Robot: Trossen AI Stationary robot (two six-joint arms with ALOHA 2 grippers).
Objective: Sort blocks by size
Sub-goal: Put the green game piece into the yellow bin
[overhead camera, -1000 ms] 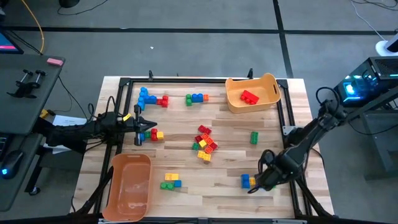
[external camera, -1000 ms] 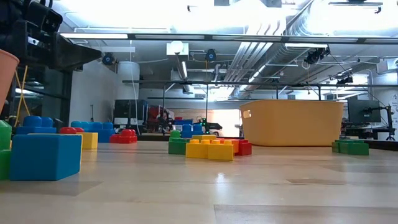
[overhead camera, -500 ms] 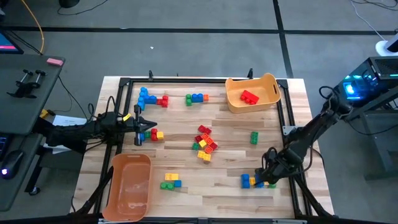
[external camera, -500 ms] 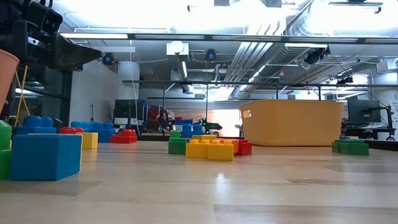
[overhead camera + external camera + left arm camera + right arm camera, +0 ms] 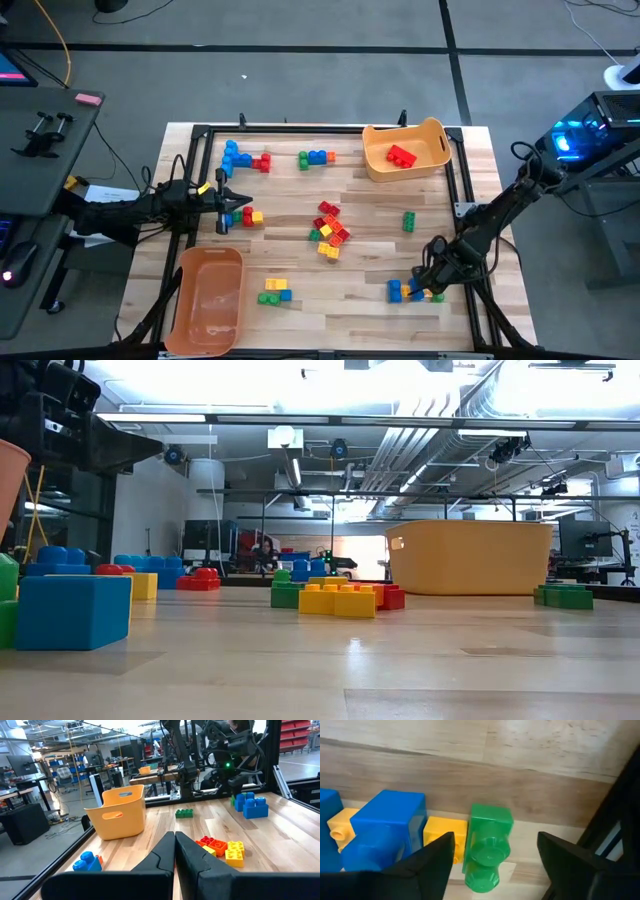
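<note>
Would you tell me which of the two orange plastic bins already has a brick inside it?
The orange plastic bin at the table's far right corner: a red brick lies inside. The near-left bin looks empty.

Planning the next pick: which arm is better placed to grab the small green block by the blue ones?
Right. The right gripper straddles the green block, fingers open; the left gripper is shut, far across the table.
</note>
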